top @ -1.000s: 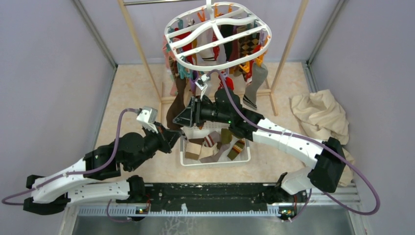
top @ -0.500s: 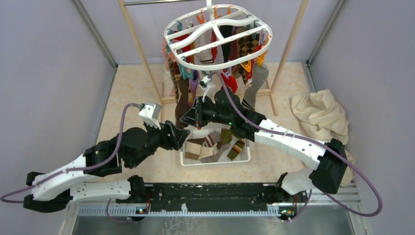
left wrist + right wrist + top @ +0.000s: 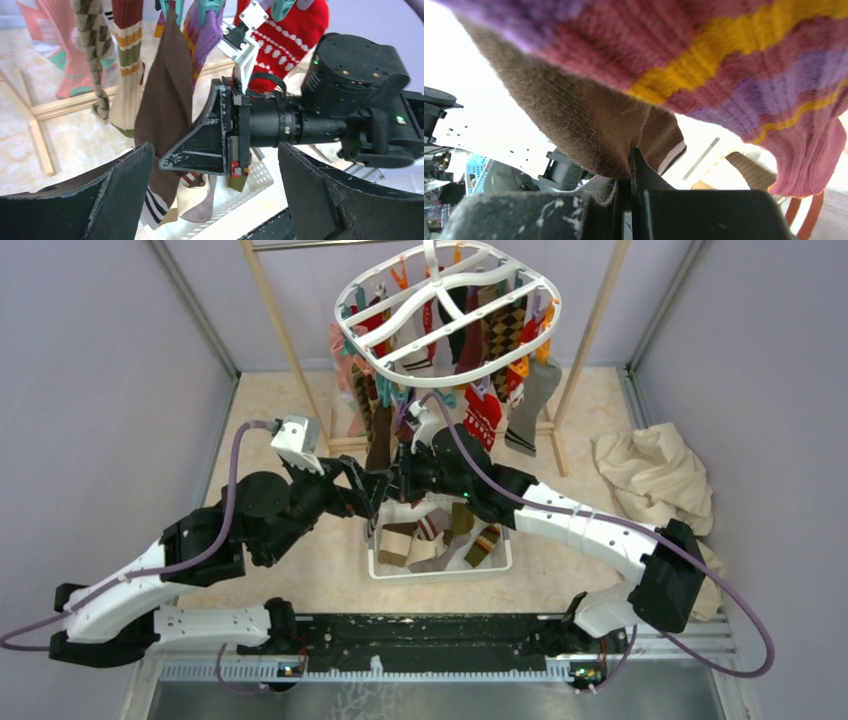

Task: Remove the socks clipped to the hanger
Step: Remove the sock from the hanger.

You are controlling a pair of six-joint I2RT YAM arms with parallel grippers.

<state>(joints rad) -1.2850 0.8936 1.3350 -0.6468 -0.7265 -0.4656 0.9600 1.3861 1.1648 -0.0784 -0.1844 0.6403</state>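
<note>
**R tool bites brown sock**

R tool is clamped tight on the brown sock, which hangs from a teal clip at the hanger's 7 o'clock rim. L tool gapes wide, nothing in it, just beside R tool. Other socks dangle round the hanger, 12 o'clock over the bench. More lie in the white basket.

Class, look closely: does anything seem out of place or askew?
A crumpled cream cloth lies heaped on the floor by the right wall, apart from the white basket holding loose socks. Nothing else stands out.
</note>
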